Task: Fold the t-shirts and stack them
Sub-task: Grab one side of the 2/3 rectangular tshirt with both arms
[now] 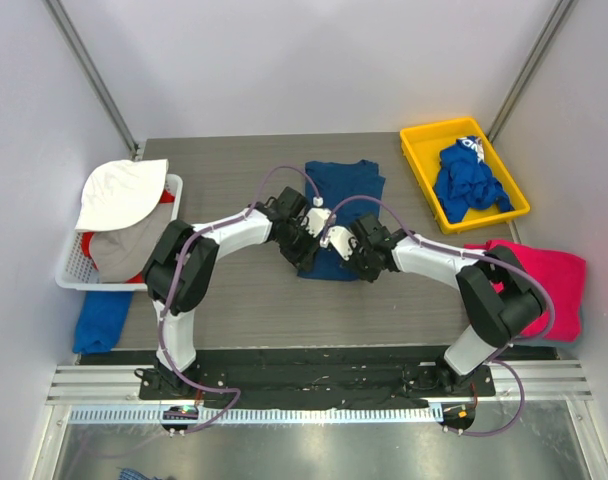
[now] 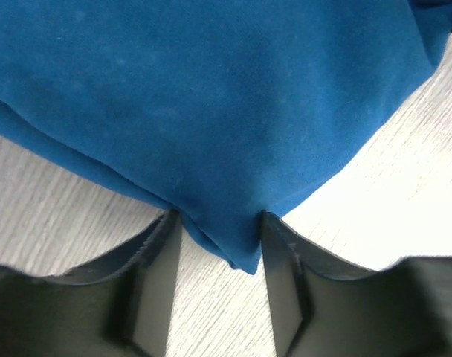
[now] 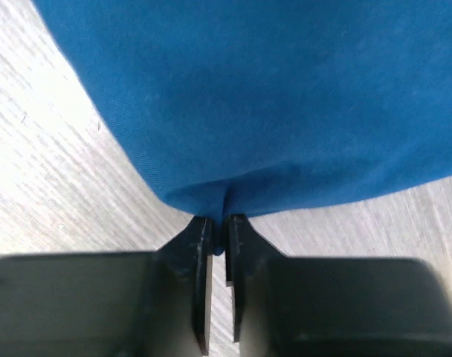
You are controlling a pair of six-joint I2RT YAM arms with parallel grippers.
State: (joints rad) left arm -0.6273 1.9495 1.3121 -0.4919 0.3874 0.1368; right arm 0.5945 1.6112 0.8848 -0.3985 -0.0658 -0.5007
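At the left edge of the table stands a white basket holding a white cloth above a grey cloth. A blue cloth lies on the table just below the basket. The left gripper is positioned at the near left corner of the dark blue t-shirt. Its fingers stand partly apart, with a fold of the shirt's hem between them and touching both. The left wrist view does not show whether this fold is clamped. The dark blue t-shirt lies flat at the centre of the table, collar toward the far side and hem toward the arm bases. The right gripper is positioned at the near right corner of the same shirt. Its jaws are almost together and pinch a small pucker of the fabric edge just above the table surface. To the right, at the far corner, a yellow bin contains a crumpled royal-blue t-shirt with white lettering. A pink t-shirt lies at the right edge of the table, beside the right arm and well apart from the dark blue shirt.
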